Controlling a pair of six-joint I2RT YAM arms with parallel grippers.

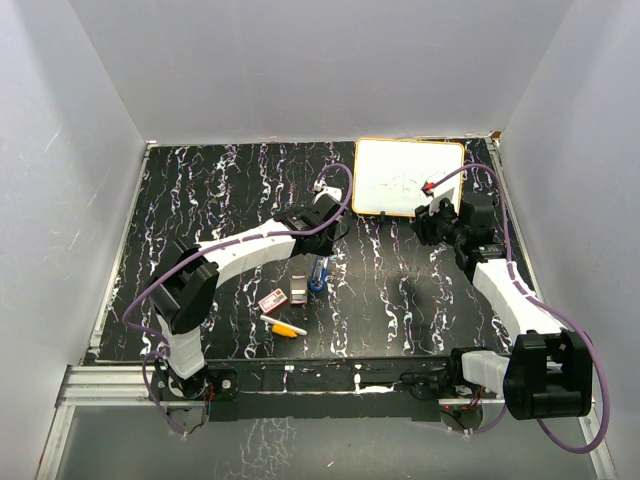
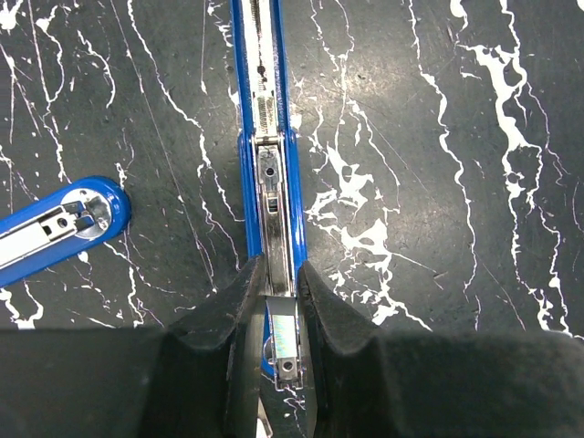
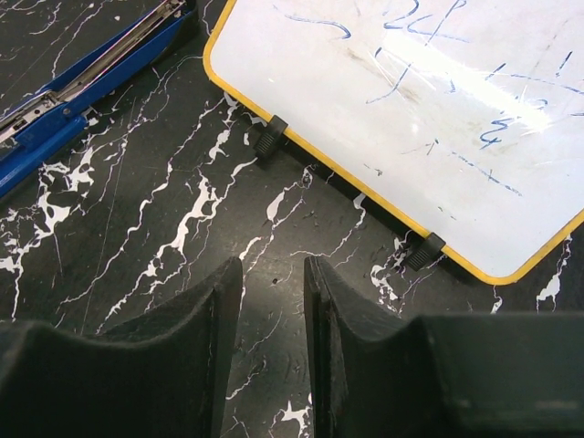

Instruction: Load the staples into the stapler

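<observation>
Stapler (image 2: 272,182): one, blue, opened out on the black marbled table (image 2: 438,137), its metal magazine rail facing up; a second blue part with a metal plate lies off to the side in the left wrist view.
Left gripper (image 2: 278,274): one, closed on a small strip of staples, held over the near end of the stapler's rail.
Right gripper (image 3: 272,269): one, jaws slightly apart with nothing between them, hanging over bare table just beside the whiteboard's edge.
Staple box (image 1: 272,300): one, red and white, lying on the table near the stapler and apart from both grippers.
Loose staples: a small grey piece beside the box may be another strip; too small to tell.
Marker (image 1: 283,327): one, yellow and white, just in front of the box.
Whiteboard (image 3: 411,109): one, yellow-rimmed, scribbled in blue, with two black clips on its near edge.
</observation>
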